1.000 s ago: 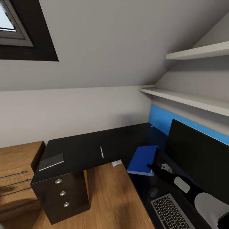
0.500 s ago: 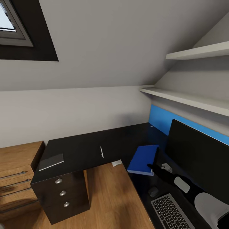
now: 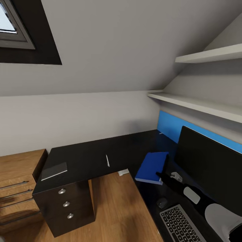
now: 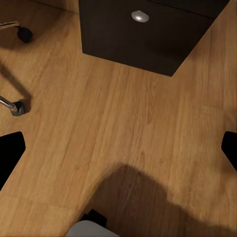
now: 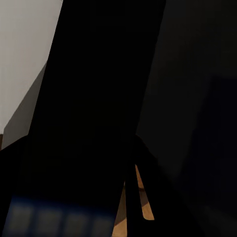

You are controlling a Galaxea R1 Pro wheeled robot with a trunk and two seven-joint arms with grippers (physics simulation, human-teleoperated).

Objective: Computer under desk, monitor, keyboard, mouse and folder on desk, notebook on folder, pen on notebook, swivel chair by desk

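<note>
Head view shows the folder point(image 3: 152, 167) held up above the black top of the desk point(image 3: 90, 156), at the inside corner of the L, with the right gripper point(image 3: 162, 169) at its right edge; one finger reaches over its top face, and the other is beneath it. Just right of the folder rises the monitor point(image 3: 210, 168), its dark screen in front of the blue back panel point(image 3: 169, 127). Nearer, the mouse point(image 3: 162, 202) sits on the desktop with the keyboard point(image 3: 179, 224) just this side of it toward the lower right. Farther left on the desk lie the pen point(image 3: 107, 160) and, well apart at the left end, the notebook point(image 3: 54, 171), above the drawers with round silver knobs point(image 3: 62, 191). A light wood cabinet point(image 3: 16, 185) stands beside the desk on the left. Sloped grey-white walls, a dark-framed skylight point(image 3: 20, 30) and two white shelves point(image 3: 201, 104) close in the room. Left wrist view looks onto the wood floor point(image 4: 123, 138), with the left gripper's point(image 4: 118, 153) jaws spread wide apart.
</note>
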